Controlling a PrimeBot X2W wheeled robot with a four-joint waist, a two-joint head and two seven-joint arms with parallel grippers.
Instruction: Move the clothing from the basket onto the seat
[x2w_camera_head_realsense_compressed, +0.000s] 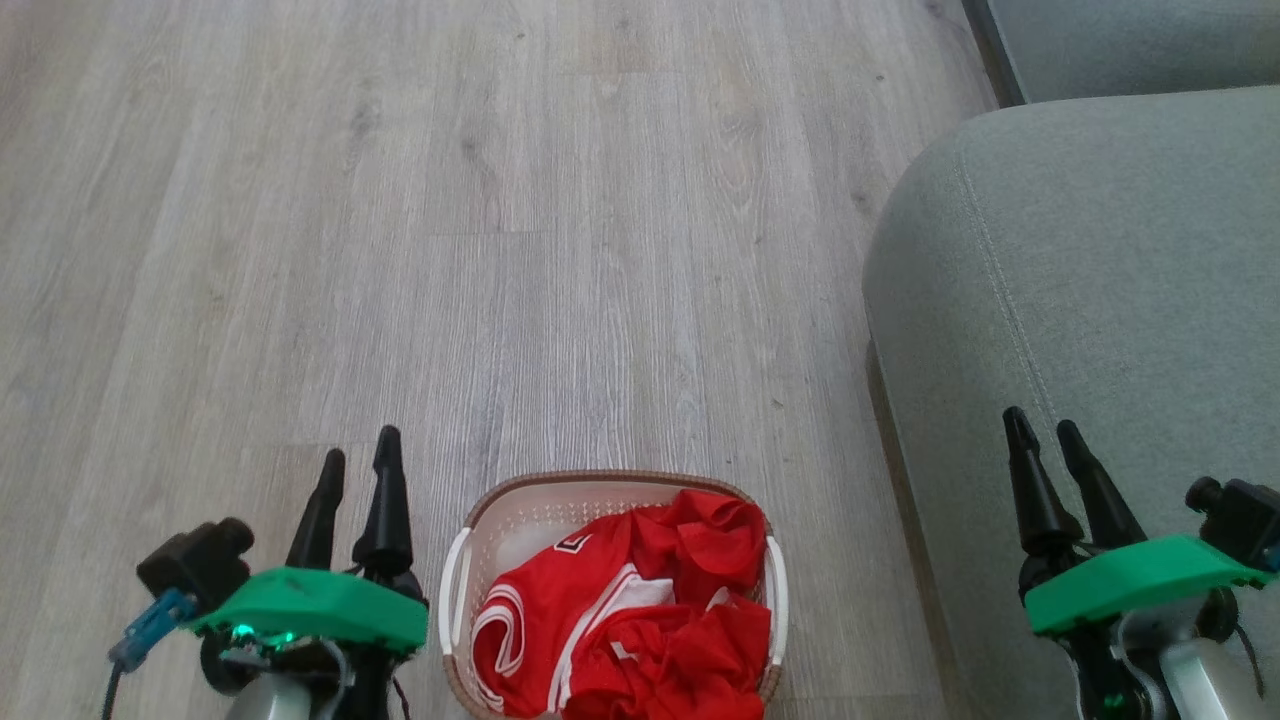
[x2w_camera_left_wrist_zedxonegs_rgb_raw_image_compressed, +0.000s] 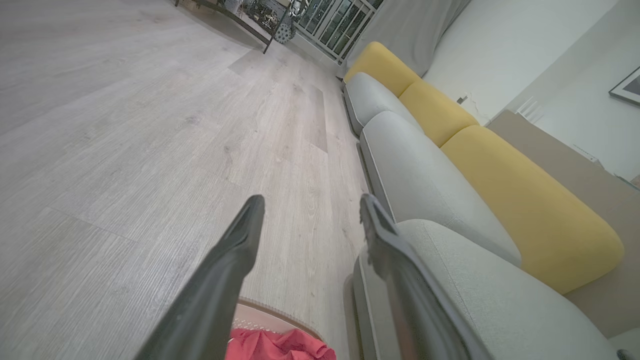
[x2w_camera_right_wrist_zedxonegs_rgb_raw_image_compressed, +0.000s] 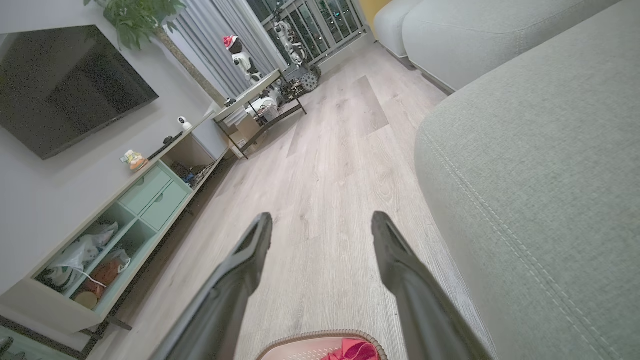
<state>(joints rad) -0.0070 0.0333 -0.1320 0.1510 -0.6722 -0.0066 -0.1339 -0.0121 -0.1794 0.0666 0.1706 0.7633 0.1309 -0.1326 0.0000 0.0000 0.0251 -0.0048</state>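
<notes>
The red clothing (x2w_camera_head_realsense_compressed: 640, 610) with white stripes lies bunched in the cream basket (x2w_camera_head_realsense_compressed: 520, 505), which stands on the floor at the bottom centre of the head view. Left of the basket my left gripper (x2w_camera_head_realsense_compressed: 358, 465) is open and empty above the floor. At the lower right my right gripper (x2w_camera_head_realsense_compressed: 1043, 432) is open and empty over the front part of the grey-green seat (x2w_camera_head_realsense_compressed: 1110, 280). The left wrist view looks between the open fingers at the basket (x2w_camera_left_wrist_zedxonegs_rgb_raw_image_compressed: 280, 315), a bit of clothing (x2w_camera_left_wrist_zedxonegs_rgb_raw_image_compressed: 280, 346) and the seat (x2w_camera_left_wrist_zedxonegs_rgb_raw_image_compressed: 500, 300). The right wrist view catches the basket (x2w_camera_right_wrist_zedxonegs_rgb_raw_image_compressed: 310, 342), clothing (x2w_camera_right_wrist_zedxonegs_rgb_raw_image_compressed: 352, 350) and seat (x2w_camera_right_wrist_zedxonegs_rgb_raw_image_compressed: 540, 165).
Pale wood floor (x2w_camera_head_realsense_compressed: 450, 220) stretches ahead and to the left. Further seat cushions (x2w_camera_left_wrist_zedxonegs_rgb_raw_image_compressed: 415, 165) and yellow back cushions (x2w_camera_left_wrist_zedxonegs_rgb_raw_image_compressed: 520, 195) run along a wall. Opposite stand a TV cabinet (x2w_camera_right_wrist_zedxonegs_rgb_raw_image_compressed: 125, 220), a dark screen (x2w_camera_right_wrist_zedxonegs_rgb_raw_image_compressed: 65, 85) and a low table (x2w_camera_right_wrist_zedxonegs_rgb_raw_image_compressed: 260, 100).
</notes>
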